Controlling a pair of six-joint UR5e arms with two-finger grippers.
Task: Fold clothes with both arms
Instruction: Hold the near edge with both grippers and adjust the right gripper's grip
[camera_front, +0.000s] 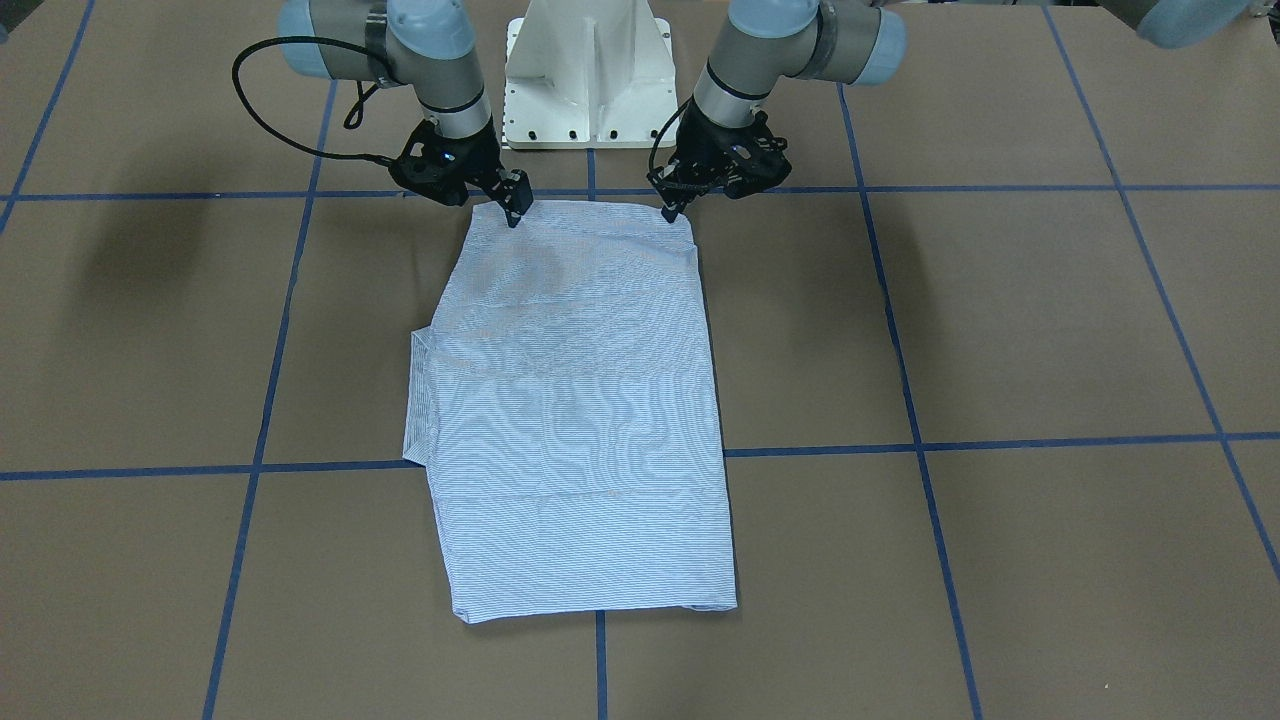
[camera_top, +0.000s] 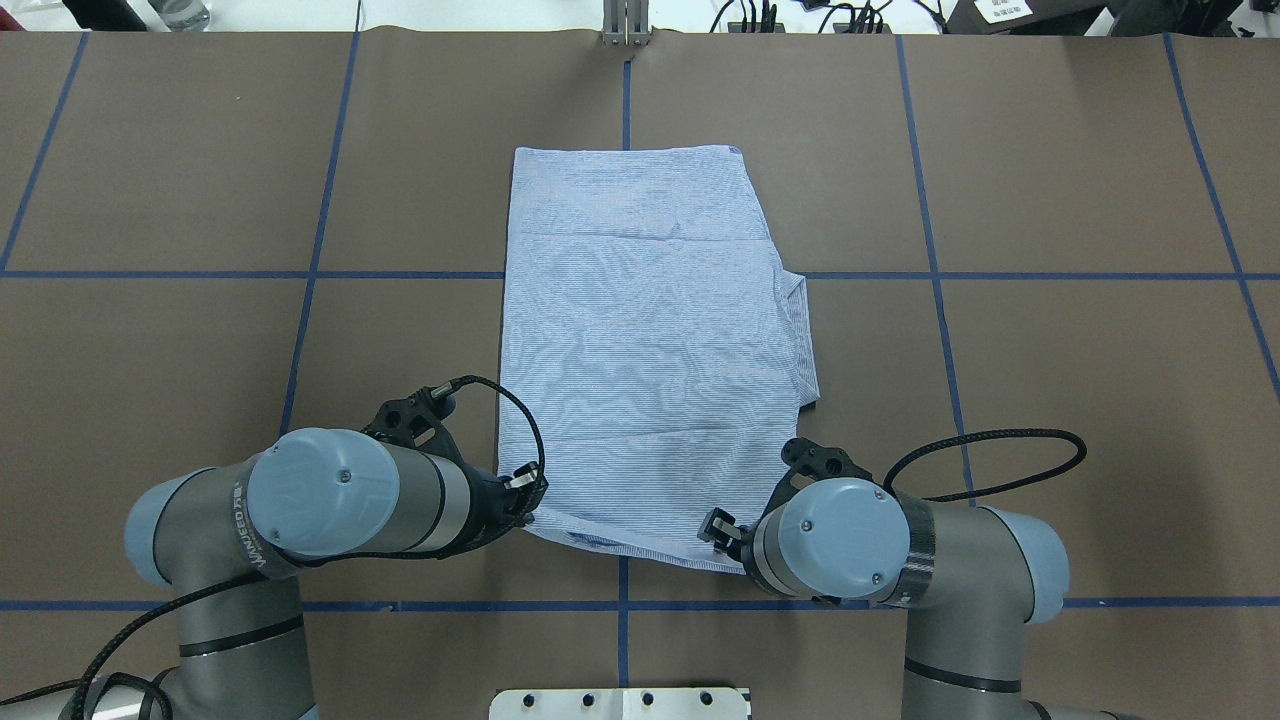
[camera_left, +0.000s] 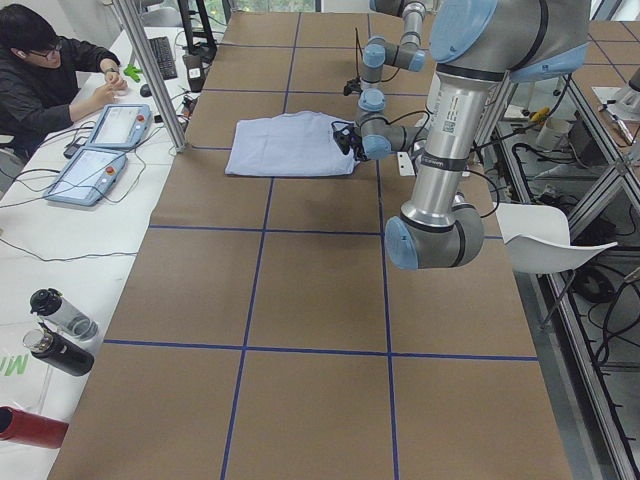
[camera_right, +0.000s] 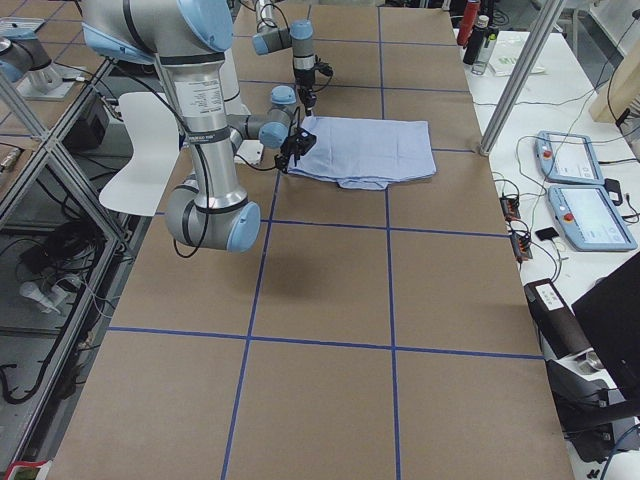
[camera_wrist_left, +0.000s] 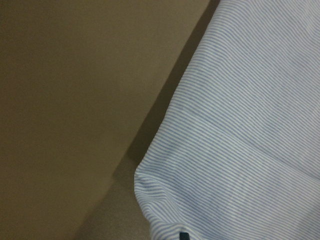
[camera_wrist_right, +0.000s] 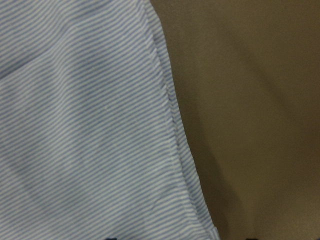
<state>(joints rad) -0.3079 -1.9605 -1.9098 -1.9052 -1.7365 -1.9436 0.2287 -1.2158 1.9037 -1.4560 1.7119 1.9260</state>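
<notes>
The clothes are one light blue-and-white striped shirt (camera_front: 580, 400), folded into a long rectangle and lying flat on the brown table (camera_top: 1050, 400). A sleeve fold (camera_top: 800, 340) sticks out on one long side. My left gripper (camera_front: 671, 212) (camera_top: 528, 500) is shut on the corner of the shirt's edge nearest the robot. My right gripper (camera_front: 514, 210) (camera_top: 716, 530) is closing on the other corner of that edge. That near edge (camera_top: 620, 540) looks slightly raised off the table. Both wrist views show striped cloth (camera_wrist_left: 250, 125) (camera_wrist_right: 75, 125) close up beside bare table.
The white pedestal base (camera_front: 588, 80) stands just behind the grippers. Blue tape lines (camera_front: 900, 330) cross the table in a grid. A person (camera_left: 45, 70) sits at a side bench with control tablets (camera_left: 100, 150); bottles (camera_left: 55, 330) stand there too.
</notes>
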